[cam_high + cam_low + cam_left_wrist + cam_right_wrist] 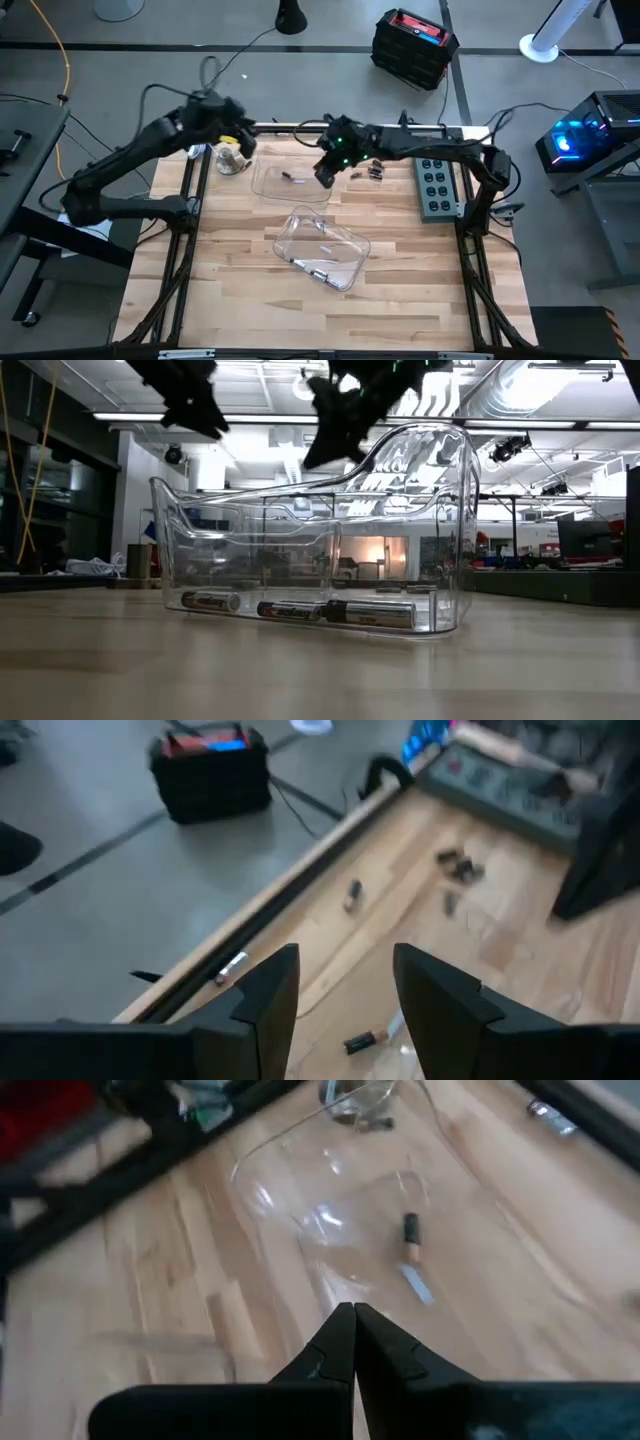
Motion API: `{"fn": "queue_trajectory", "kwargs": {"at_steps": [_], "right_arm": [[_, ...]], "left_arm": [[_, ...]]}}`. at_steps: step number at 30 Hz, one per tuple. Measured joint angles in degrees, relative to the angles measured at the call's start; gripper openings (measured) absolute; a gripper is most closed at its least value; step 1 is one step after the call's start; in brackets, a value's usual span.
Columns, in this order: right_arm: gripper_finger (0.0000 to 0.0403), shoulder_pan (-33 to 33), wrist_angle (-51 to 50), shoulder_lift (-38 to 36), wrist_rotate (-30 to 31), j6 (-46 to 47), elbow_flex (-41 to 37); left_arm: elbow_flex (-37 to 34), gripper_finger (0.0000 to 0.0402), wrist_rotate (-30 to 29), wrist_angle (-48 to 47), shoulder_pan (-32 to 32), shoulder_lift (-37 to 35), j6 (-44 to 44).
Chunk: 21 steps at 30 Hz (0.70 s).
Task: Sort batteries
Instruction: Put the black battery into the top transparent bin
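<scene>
Two clear trays lie on the table: a far tray (290, 182) and a near tray (322, 250). The near tray (310, 540) holds three batteries (290, 610) lying on its floor. In the far tray (340, 1210) lie a dark battery (410, 1230) and a silvery one (418, 1287). More loose batteries (368, 170) lie on the wood by the power strip. My right gripper (352, 1318) hovers shut over the far tray (325, 172), with nothing visible between its fingers. My left gripper (345, 985) is open, raised near the table's far left (240, 145).
A grey power strip (437, 188) lies at the table's right. A small round jar (232, 160) stands at the far left, below the left gripper. One battery (230, 967) lies by the far rail. Bare wood stretches along the near edge.
</scene>
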Motion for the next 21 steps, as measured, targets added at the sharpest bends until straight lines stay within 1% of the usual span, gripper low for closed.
{"fn": "queue_trajectory", "kwargs": {"at_steps": [2,3,5,8,11,14,16,18,21], "right_arm": [[0.0000,-0.4,7.7,0.7,-1.2,3.7,-4.7],[0.0000,-0.4,9.5,0.9,-1.3,4.8,-6.4],[0.0000,-0.5,9.3,0.9,0.4,5.7,-8.6],[0.0000,-1.3,1.5,0.2,3.6,3.8,-9.2],[0.0000,-3.4,-6.1,-2.7,6.2,-0.7,-8.1],[0.0000,-5.8,-14.7,-6.3,10.5,-4.0,-7.9],[0.0000,-8.3,-21.3,-6.9,12.7,-4.9,-7.9],[0.0000,-11.7,-25.8,-6.9,12.5,-4.2,-8.4],[0.0012,-16.6,-25.6,-7.0,10.7,-3.6,-11.8]], "left_arm": [[-1.8,0.0158,0.0,-0.3,1.4,-3.1,-1.7],[-2.8,0.0158,0.0,-1.1,1.9,-4.1,-2.8],[-4.8,0.0158,0.0,-3.0,2.5,-5.8,-5.1],[-8.1,0.0158,0.1,-5.1,2.6,-7.4,-8.0],[-10.6,0.0158,0.8,-5.2,2.2,-8.3,-10.2],[-11.2,0.0158,2.1,-5.8,1.7,-8.9,-11.9],[-11.4,0.0158,2.6,-6.2,1.3,-9.6,-13.4],[-11.4,0.0158,3.5,-6.1,0.8,-10.5,-14.0],[-11.4,0.0158,3.6,-5.9,0.4,-12.2,-14.1]]}}
